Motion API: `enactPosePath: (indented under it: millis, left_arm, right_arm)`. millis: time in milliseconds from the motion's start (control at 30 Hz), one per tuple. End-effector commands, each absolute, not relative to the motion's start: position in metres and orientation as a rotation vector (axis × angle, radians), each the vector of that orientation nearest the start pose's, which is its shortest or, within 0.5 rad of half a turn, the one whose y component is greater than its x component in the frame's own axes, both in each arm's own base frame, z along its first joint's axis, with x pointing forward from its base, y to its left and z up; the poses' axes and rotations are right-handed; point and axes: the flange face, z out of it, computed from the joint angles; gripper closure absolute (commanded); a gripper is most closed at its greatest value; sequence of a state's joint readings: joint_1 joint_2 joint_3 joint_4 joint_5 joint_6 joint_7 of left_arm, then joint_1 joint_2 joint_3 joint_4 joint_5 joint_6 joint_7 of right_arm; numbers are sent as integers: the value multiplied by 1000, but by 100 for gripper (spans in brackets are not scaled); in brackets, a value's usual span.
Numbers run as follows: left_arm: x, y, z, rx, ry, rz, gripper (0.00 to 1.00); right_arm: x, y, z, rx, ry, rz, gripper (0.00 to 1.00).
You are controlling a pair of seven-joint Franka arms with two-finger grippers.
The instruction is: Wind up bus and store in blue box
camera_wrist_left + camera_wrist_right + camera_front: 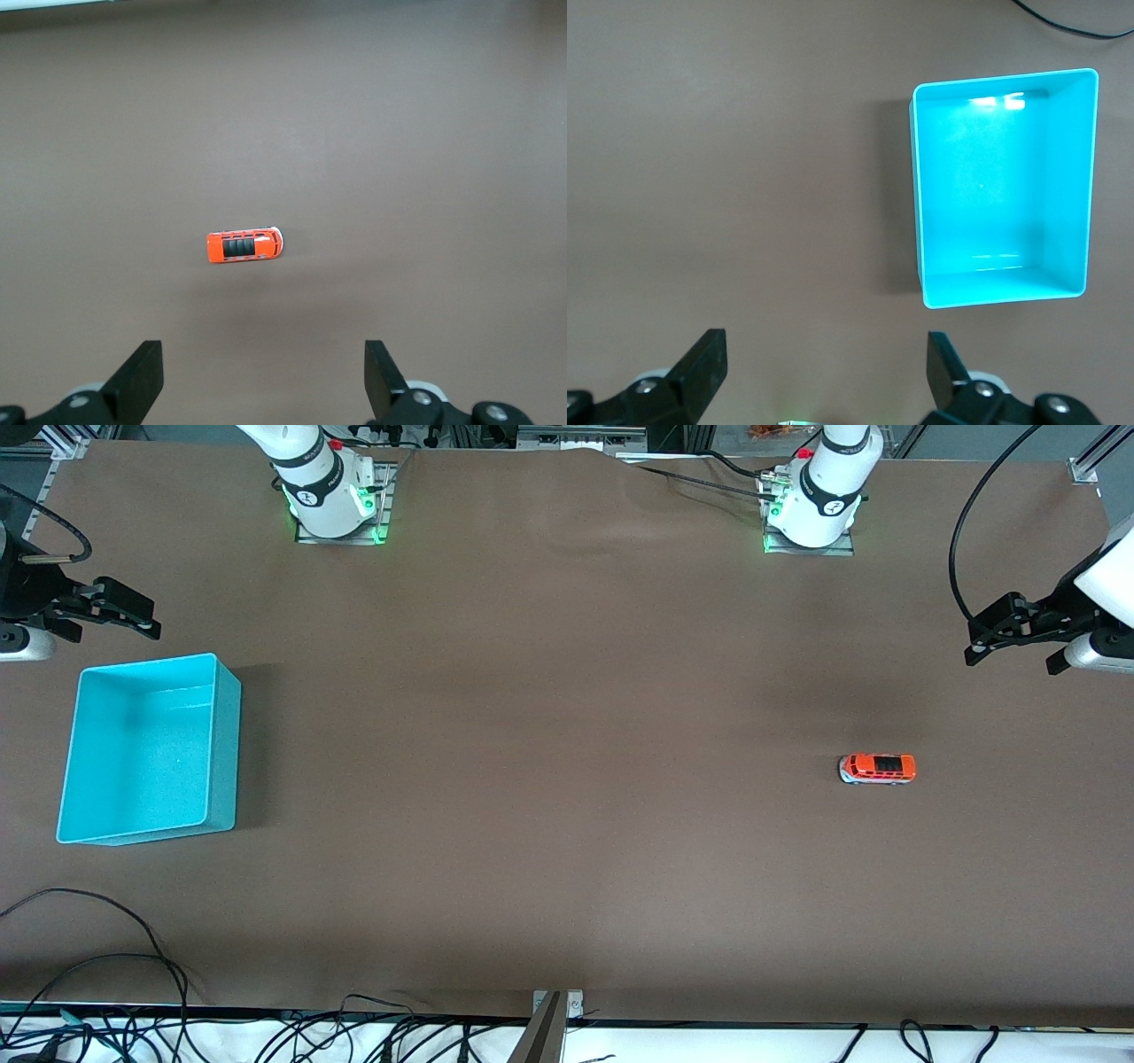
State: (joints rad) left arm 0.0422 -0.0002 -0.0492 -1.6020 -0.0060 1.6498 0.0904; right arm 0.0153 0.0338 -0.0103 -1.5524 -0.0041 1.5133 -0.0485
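The bus is a small orange toy with a dark roof and pale lower body, standing on the brown table toward the left arm's end; the left wrist view shows the bus from above. High over the table's edge at that end hangs my left gripper, open and empty. The blue box is an empty turquoise bin at the right arm's end, seen too as the blue box in the right wrist view. My right gripper hangs open and empty just past the box's rim, toward the bases.
A brown cloth covers the table. Both arm bases stand along its edge farthest from the front camera. Loose cables lie near the edge closest to that camera, with a metal bracket at its middle.
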Motion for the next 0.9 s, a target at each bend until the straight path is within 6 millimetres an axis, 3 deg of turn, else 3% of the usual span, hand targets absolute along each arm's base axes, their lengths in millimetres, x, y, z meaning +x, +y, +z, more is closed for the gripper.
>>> enactPosePath:
  millis: [0,867]
  left_arm:
    - [562,0,621,-3123,133,-66,0]
    - [564,1,614,-3127,125,-30,0]
  right_arm:
    - [559,1,613,-3132,-63,115,0]
    - [559,1,613,-3132,-63,115,0]
